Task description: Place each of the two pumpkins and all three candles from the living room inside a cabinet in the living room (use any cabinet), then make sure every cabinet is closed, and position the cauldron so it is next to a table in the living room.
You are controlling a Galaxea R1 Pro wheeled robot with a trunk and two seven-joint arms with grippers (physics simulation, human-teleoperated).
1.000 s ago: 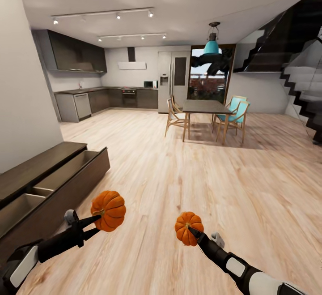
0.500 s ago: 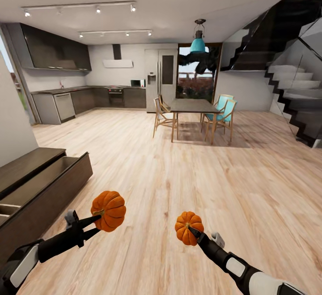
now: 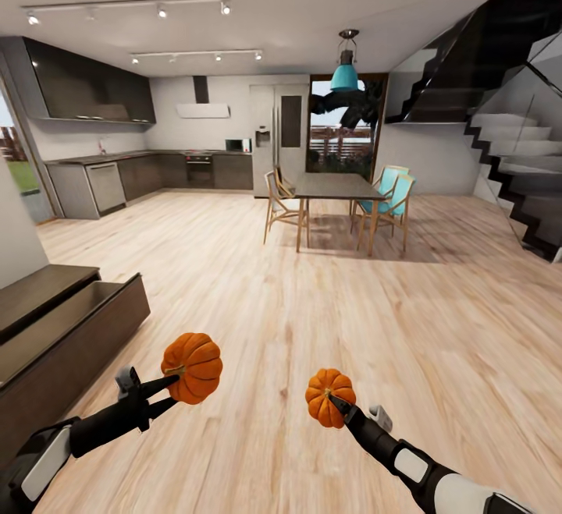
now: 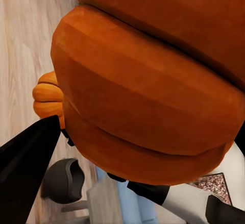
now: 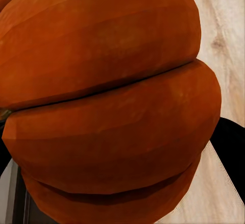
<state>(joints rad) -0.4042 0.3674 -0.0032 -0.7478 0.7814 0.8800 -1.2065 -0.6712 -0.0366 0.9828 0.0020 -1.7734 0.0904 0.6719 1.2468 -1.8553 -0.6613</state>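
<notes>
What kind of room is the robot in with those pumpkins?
It looks like an open-plan home: a kitchen with dark cabinets and a fridge at the back, a dining table with chairs in the middle, and a staircase on one side.

I see pale wood plank floor (image 3: 312, 295) throughout. Standing on it: dark-brown cabinet (image 3: 47, 342) at my left, drawer pulled open; dining table (image 3: 337, 186) with chairs (image 3: 279, 202) farther ahead; staircase (image 3: 515, 179) at right.

2 slim black arms with white segments, each ending in a black claw.
</notes>
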